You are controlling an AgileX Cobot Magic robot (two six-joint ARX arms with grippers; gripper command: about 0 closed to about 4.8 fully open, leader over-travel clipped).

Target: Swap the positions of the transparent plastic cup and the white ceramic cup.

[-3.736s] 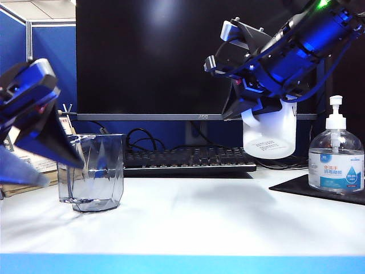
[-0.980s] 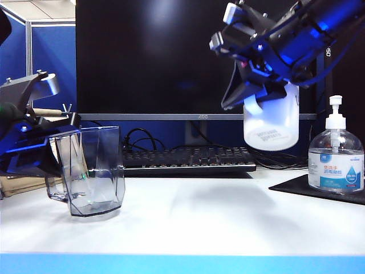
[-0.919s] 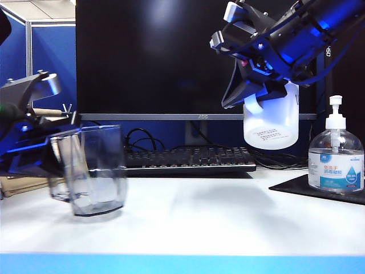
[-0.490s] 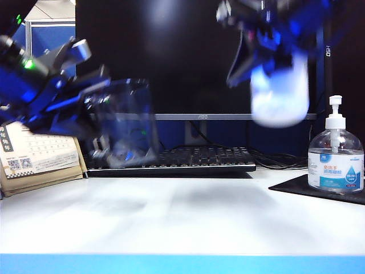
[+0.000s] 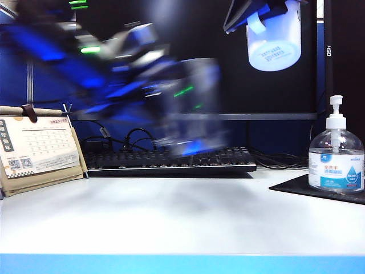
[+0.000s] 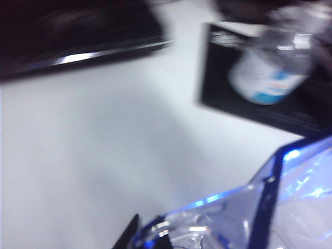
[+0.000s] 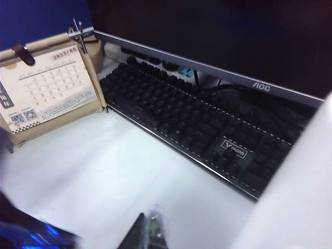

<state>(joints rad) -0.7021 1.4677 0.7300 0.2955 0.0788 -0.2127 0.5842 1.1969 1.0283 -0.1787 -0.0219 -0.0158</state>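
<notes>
The transparent plastic cup (image 5: 191, 108) hangs in the air in front of the monitor, motion-blurred, with my left gripper (image 5: 153, 80) shut on it. Up close in the left wrist view the cup's faceted clear wall (image 6: 280, 207) fills the corner beside the left gripper (image 6: 150, 236). The white ceramic cup (image 5: 274, 40) is held high at the upper right of the exterior view. My right gripper (image 5: 251, 12) is shut on its handle side. From the right wrist, the white cup's wall (image 7: 295, 197) shows next to the right gripper (image 7: 149, 232).
A black keyboard (image 5: 171, 160) lies under the monitor (image 5: 188, 34). At the left stands a desk calendar (image 5: 40, 145). A pump bottle (image 5: 336, 157) sits on a black mat (image 5: 296, 188) at the right. The blurred left arm (image 7: 26, 233) passes below the right wrist.
My left gripper lifted the transparent cup off the table at the left and swung it up and rightward to the middle. My right gripper raised the white cup higher.
</notes>
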